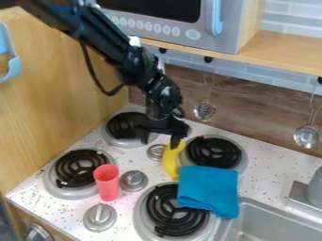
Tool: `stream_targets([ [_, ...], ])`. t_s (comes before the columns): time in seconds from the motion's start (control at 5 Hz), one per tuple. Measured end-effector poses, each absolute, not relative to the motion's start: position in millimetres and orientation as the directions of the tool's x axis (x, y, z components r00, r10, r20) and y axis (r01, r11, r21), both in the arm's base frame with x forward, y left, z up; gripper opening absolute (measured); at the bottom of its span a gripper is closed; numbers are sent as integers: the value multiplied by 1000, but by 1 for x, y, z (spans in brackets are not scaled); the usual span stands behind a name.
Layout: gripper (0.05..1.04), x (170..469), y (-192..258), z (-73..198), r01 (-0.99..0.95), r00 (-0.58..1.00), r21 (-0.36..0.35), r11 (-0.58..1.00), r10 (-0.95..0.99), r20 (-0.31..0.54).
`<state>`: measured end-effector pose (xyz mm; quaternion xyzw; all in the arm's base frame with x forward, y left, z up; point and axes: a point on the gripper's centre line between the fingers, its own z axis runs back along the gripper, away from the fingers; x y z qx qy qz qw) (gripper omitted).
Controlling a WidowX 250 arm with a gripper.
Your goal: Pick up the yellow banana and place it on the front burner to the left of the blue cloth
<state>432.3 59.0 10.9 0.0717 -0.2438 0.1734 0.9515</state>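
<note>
The black gripper [159, 138] hangs over the back of the stove top, its fingers spread apart. A yellow banana [170, 161] lies on the white counter between the burners, its upper end right at the gripper's right-hand finger; I cannot tell whether they touch. Below the banana's lower end, a folded blue cloth [209, 187] lies partly over the front right burner and reaches the sink's edge. A red cup [107, 182] stands upright beside the front left burner, to the lower left of the gripper.
Black coil burners [214, 152] and grey knobs [133, 180] surround these things. The metal sink [267, 221] is at the lower right. A wooden panel [50, 103] rises at the left. A microwave [170, 26] and a shelf [283, 49] with hanging ladles [306, 136] are behind.
</note>
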Motion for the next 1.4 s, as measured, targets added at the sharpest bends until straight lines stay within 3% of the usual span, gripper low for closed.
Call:
stream_targets([
  [0.6, 1010, 440, 49, -5, -326, 848, 6, 945, 289, 444],
  [0.8, 1010, 437, 48, -26, -327, 872, 15, 945, 296, 389],
  [1.2, 977, 441, 47, -41, -336, 886, 16, 942, 310, 345],
  [1.4, 708, 441, 46, -42, -341, 884, 10, 940, 318, 342],
])
